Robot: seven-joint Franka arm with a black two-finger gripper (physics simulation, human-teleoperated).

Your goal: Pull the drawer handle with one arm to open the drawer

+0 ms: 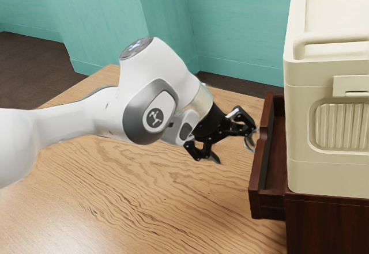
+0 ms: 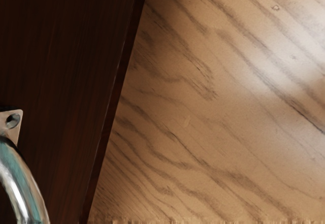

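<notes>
Brown drawer [image 1: 270,205], streaky tan tabletop [image 1: 144,196]

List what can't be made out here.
Handle's far end: wrist view, cut off by the edge.
Drawer's rear inside: exterior view, hidden by the cooler.
Whether the tool touches the handle: exterior view, too small to tell.
Arm's base: exterior view, cut off by the left edge.
</notes>
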